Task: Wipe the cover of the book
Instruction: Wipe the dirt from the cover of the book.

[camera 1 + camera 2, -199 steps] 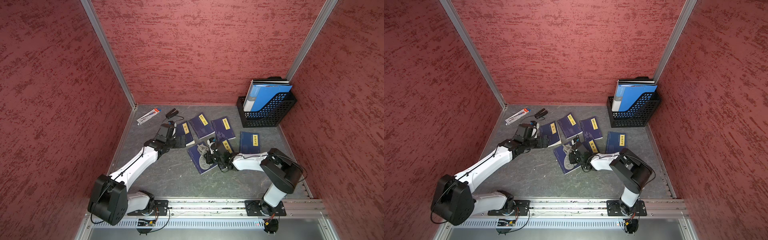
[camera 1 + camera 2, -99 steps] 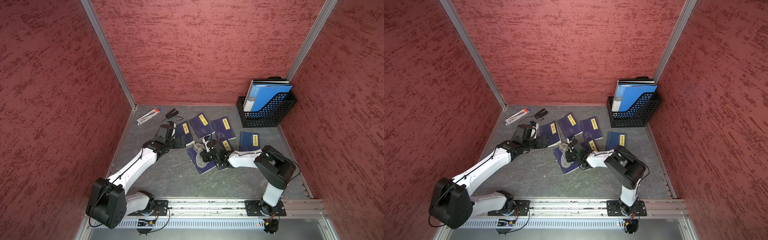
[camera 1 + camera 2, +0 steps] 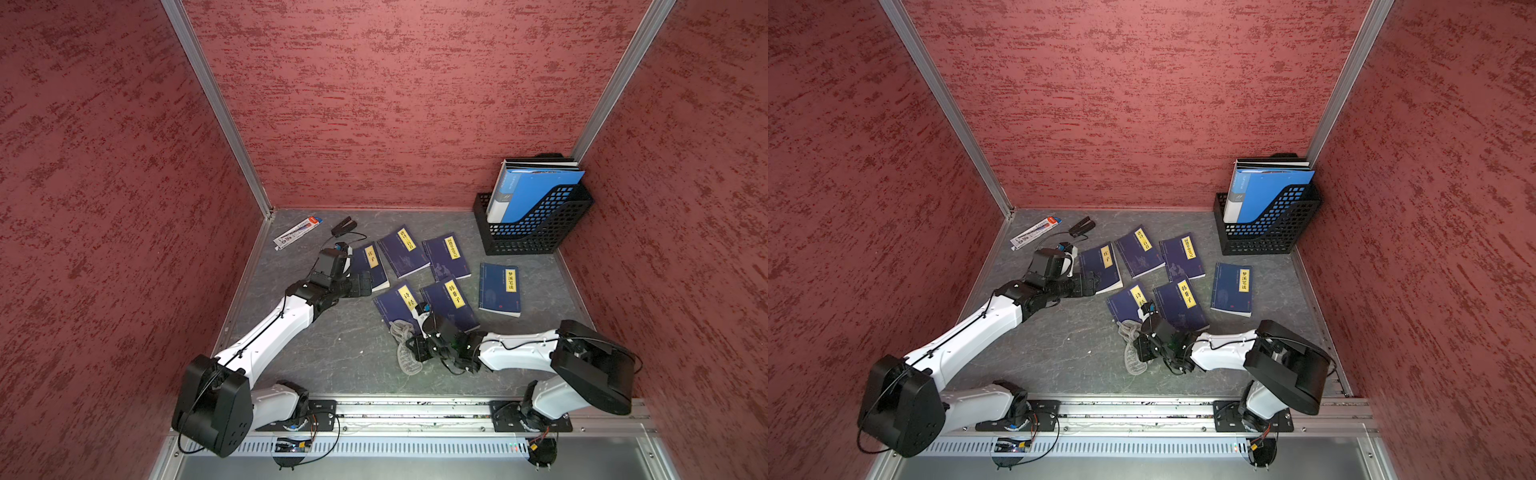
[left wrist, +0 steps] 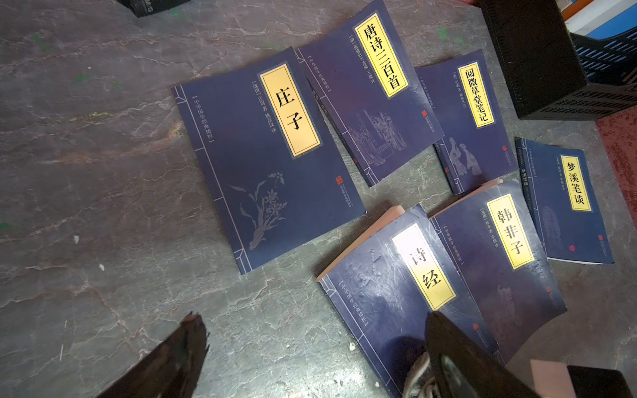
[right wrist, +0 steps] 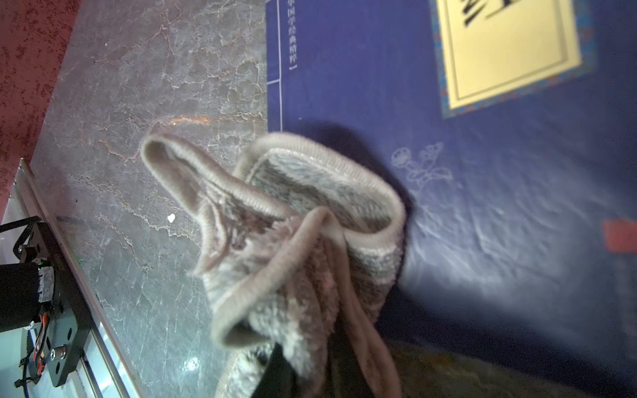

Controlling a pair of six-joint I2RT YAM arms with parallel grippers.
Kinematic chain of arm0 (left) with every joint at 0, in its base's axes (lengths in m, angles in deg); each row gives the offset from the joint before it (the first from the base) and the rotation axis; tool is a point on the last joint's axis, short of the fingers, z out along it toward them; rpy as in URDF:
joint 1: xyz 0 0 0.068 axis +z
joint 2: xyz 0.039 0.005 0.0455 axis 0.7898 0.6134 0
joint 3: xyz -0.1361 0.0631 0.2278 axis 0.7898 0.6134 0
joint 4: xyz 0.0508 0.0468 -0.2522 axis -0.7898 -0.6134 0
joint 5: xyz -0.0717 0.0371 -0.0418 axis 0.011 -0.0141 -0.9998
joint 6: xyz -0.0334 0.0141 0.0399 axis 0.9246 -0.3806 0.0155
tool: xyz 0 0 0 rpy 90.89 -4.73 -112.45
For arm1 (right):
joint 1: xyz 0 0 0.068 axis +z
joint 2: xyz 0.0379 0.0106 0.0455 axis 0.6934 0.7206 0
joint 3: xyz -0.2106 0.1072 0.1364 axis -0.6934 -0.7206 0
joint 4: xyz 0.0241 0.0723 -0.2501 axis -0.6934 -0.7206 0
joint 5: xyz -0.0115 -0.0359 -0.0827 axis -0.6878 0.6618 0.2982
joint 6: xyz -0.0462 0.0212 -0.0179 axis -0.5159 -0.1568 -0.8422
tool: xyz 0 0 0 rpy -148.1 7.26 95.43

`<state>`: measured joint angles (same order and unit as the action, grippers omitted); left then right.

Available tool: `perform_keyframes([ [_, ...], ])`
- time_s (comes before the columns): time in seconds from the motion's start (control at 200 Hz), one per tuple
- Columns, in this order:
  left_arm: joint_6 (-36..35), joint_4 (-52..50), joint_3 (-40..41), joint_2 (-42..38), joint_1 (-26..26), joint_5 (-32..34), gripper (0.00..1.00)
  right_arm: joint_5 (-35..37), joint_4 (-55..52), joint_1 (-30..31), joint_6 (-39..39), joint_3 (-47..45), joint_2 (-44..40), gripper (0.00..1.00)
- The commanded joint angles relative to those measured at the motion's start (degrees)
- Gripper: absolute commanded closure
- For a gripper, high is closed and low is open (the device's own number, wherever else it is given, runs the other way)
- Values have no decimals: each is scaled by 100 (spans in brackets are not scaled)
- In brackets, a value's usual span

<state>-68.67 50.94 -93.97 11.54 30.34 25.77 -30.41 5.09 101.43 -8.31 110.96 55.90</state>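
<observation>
The right gripper [image 3: 419, 347] is pinched nearly shut on a bunched grey terry cloth [image 5: 300, 220], soft and floppy, which laps loosely over the near corner of the dark-blue paperback 诗经 [image 3: 397, 303]; the paperback lies flat on the grey table [image 3: 340, 345] among five similar books [image 3: 405, 251]. It looks light, thin and slick-covered, so it would likely slide under a wipe, and pressing down on a bare corner or the spine edge seems the best hold. The left gripper [image 4: 312, 318] stands wide open and empty near it.

The book [image 5: 499, 206] is navy (yellow label [image 5: 510, 51]), the cloth [image 5: 320, 193] grey-striped.
</observation>
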Motion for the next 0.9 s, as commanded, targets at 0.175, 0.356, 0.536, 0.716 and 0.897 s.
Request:
perform_keyframes([
  [0.175,-15,38,185,8,16,-27,0,261,-996,-644,-360,334,735,87],
  [0.356,47,11,278,-107,-12,-46,0,147,-664,-1104,-604,840,1297,87],
  [0.536,94,-39,333,-185,-15,-56,0,-204,-748,-1193,-892,1435,1435,87],
  [0.716,109,-24,366,-214,-15,-65,0,-484,-978,-1202,-1189,1577,714,86],
  [0.897,190,81,395,-121,-49,-113,0,187,-1707,-1523,-1285,1606,-136,84],
])
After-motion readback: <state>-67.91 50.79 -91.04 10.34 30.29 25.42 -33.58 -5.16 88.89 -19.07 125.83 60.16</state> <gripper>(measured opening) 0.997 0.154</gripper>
